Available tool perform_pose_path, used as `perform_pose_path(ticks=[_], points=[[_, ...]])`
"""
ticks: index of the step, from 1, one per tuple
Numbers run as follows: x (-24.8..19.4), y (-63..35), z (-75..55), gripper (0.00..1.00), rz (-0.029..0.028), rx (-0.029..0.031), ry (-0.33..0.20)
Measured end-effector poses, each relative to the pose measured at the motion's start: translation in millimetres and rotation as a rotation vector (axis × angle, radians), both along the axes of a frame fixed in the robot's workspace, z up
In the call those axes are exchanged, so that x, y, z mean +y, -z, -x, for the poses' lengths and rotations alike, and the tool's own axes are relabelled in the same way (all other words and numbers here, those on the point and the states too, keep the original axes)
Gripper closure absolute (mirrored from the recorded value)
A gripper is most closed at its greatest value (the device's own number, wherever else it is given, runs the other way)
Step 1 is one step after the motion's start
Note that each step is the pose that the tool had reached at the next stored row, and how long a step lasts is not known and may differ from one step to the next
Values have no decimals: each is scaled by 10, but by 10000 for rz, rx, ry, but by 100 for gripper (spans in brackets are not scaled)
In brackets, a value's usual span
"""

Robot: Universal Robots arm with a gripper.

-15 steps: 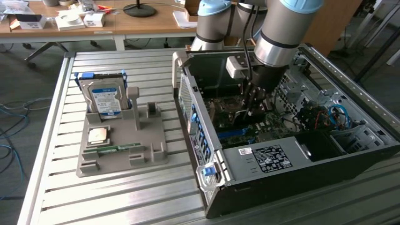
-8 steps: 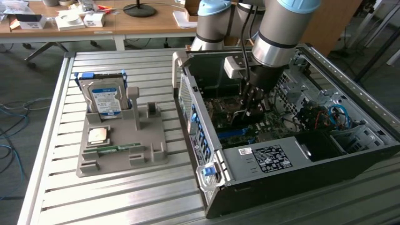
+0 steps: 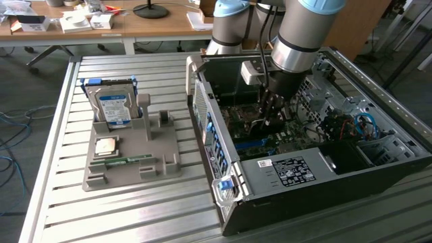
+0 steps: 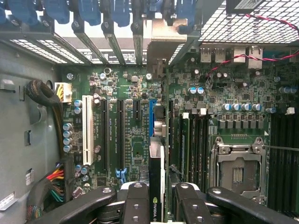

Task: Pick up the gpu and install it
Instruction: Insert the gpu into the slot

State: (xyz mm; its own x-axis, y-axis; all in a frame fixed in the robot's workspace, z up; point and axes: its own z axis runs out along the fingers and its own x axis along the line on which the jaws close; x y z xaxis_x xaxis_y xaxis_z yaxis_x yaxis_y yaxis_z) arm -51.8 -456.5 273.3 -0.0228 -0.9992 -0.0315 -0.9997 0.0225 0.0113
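desk (image 3: 135,212): grey holder (image 3: 162,164) on the exterior view's left, hard drive (image 3: 115,106) standing upright in it
computer case (image 3: 297,200): open, right of the holder
jaws: clamped on the gpu (image 4: 156,182)
gpu: inside the case, edge-on over the motherboard (image 4: 135,144), in line with the blue slot (image 4: 152,116)

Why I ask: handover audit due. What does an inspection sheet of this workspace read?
Surface: slatted silver metal table carrying an open dark computer case and a grey plastic fixture tray.
Job's things: thin dark green gpu card, edge-on above the green motherboard, roughly in line with a blue slot.
Clutter: silver hard drive with blue-white label, square processor chip and narrow green memory stick, all in the tray.
Grippers: black gripper inside the case, shut on the gpu card.
Cables: blue cables in the case; red-black wire; floor cables.
Surroundings: wooden desk behind.
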Motion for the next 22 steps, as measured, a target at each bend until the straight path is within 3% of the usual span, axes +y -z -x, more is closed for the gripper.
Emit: perform_pose_path(ticks=[22], points=[[0,0,47,74,1,0,-1]])
